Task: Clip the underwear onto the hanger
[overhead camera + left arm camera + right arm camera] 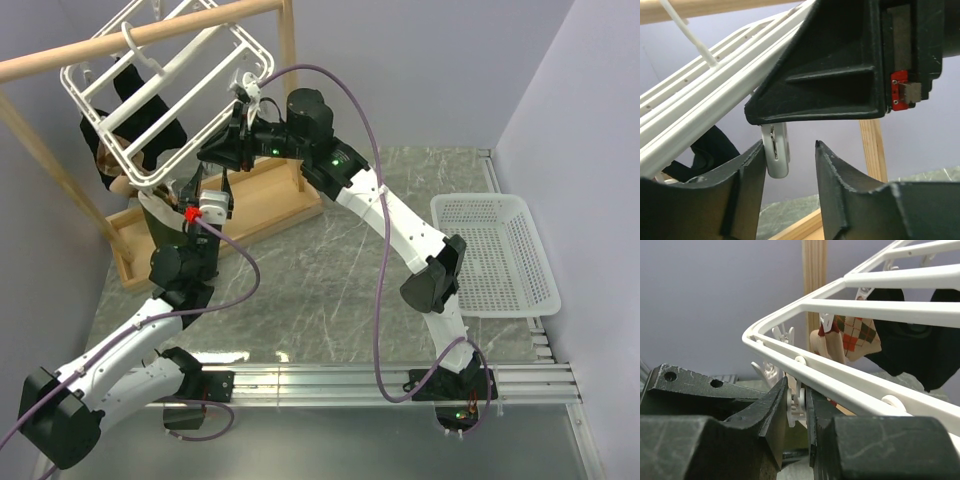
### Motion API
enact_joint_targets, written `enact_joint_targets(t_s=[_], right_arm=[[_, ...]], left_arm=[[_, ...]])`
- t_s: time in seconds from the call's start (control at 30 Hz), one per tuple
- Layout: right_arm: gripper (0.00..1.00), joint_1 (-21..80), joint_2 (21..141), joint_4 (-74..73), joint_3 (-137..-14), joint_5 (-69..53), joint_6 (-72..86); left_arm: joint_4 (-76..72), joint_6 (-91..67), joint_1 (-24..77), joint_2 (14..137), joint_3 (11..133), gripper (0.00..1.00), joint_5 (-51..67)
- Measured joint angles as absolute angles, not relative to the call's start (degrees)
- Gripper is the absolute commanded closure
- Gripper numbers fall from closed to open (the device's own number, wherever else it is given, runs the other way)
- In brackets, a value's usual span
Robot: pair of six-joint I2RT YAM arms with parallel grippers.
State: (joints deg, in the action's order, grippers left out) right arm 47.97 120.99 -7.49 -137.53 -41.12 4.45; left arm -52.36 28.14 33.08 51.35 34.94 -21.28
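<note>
Hanging, top view: hanger [165, 95] on rail [150, 35]; underwear visible on the hanger.
Left wrist: left claw [792, 147] spread, empty; clip [776, 150] dangles between its fingers.
Right wrist: right claw [796, 388] pinches rim clip [801, 401]; squeeze firmly so it gapes.

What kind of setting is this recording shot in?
Probably a walled robot test cell staged as a laundry corner: plain lavender walls around a grey marble-patterned tabletop, a wooden rail stand carrying a white plastic drying frame, and a white mesh basket.
</note>
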Motion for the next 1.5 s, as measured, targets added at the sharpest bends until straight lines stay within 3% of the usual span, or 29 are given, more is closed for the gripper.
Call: enact_joint_targets(t_s=[0.2,0.33,0.53,0.77,1.03,1.27,1.5], right_arm=[[1.00,48.0,121.0,-6.8,-137.2,-40.2,5.3],[1.00,47.9,121.0,-6.2,-137.1,-40.1,6.4],[1.00,47.7,121.0,-4.7,-136.2,-40.0,9.1],[1.00,47.1,121.0,-3.2,-135.4,-39.6,13.4],[1.00,46.4,120.9,-2.3,-133.7,-38.6,17.9],[1.00,46.1,120.9,-2.0,-132.8,-37.8,20.6],[1.00,46.1,120.9,-0.5,-132.7,-37.8,23.0]], left_arm=[[-50.2,27.7,33.1,50.7,34.9,0.44,-21.2],[-46.5,26.4,33.3,48.3,34.7,0.27,-21.0],[-35.9,22.9,33.3,35.4,31.7,0.10,-14.9],[-18.4,17.6,33.4,23.9,32.3,0.10,-5.2],[11.2,20.6,33.3,20.0,39.6,0.11,6.6],[36.4,31.0,33.4,29.3,50.9,0.14,15.4],[52.1,34.8,33.4,44.4,54.9,0.01,15.8]])
